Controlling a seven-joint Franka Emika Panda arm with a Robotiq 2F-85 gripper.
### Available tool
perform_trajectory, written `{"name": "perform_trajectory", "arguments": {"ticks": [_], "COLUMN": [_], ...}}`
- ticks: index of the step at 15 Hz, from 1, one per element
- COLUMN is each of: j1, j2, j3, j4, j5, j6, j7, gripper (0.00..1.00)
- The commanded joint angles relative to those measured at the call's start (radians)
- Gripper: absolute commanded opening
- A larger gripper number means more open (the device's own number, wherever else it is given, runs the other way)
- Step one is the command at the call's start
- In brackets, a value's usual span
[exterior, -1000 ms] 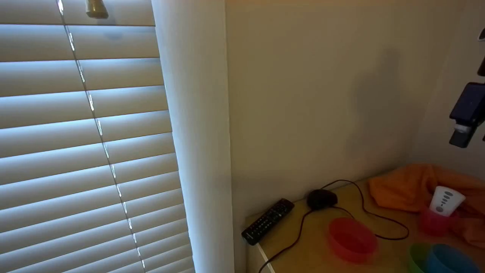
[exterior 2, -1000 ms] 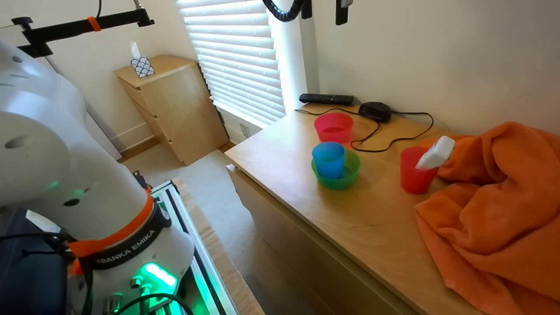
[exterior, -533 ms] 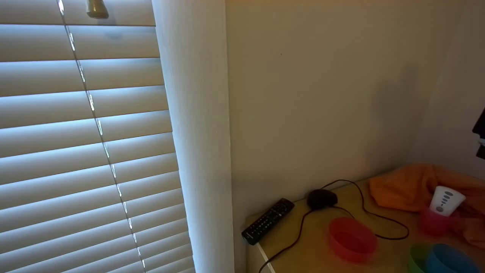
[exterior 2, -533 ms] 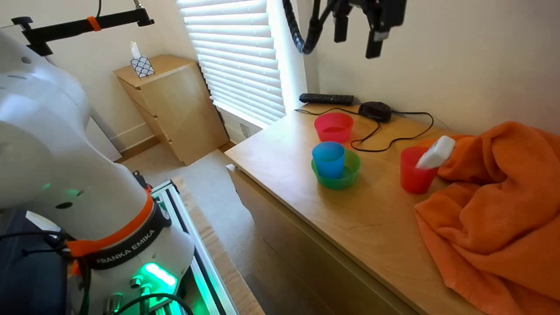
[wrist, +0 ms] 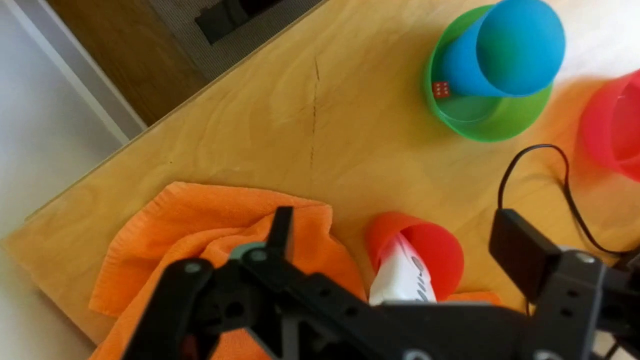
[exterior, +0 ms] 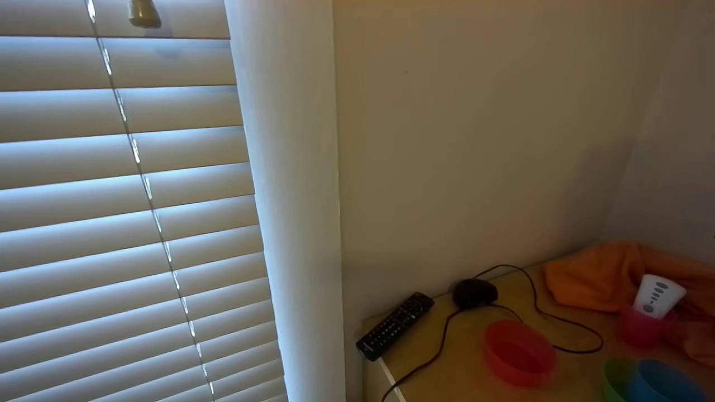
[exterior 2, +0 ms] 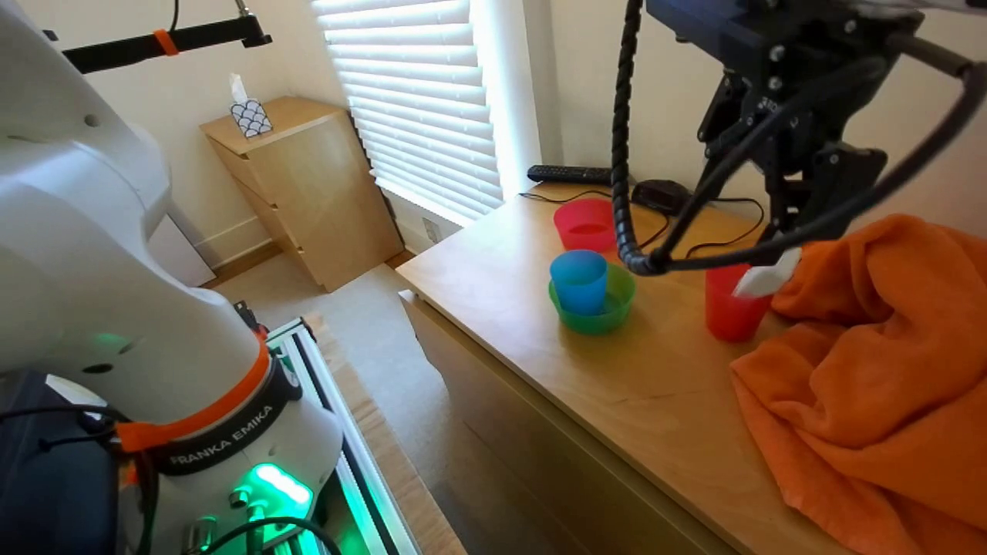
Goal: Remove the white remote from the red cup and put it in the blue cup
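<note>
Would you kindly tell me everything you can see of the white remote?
The white remote is slim and plastic-looking, with a row of grey ovals and smaller marks on its face. It stands tilted in the red cup, leaning on the rim, its lower end hidden inside. The open pincer hangs above, not gripping it.

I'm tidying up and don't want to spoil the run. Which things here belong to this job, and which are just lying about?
For the job:
white remote
red cup holding it
blue cup
gripper

Lying about:
green bowl holding the blue cup
red die in that bowl
wide red bowl
orange cloth
black remote
black corded device
tissue box
</note>
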Motion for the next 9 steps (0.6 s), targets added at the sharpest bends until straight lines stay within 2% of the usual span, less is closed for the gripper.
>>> {"name": "perform_trajectory", "arguments": {"ticks": [1, 2, 4, 5, 9], "j1": [-0.029, -0.029, -0.046, -0.033, -0.041], "j2": [0.147, 0.182, 0.230, 0.172, 0.200], "j3": [0.018, 0.027, 0.044, 0.042, 0.051], "j4": [0.112, 0.149, 0.211, 0.130, 0.161], "j5": [0.024, 0.001, 0.023, 0.000, 0.021], "j6": [-0.030, -0.037, -0.050, -0.004, -0.013], "j7": [-0.110, -0.139, -0.205, -0.138, -0.145], "gripper": [1.00, 1.00, 1.00, 1.00, 1.00]}}
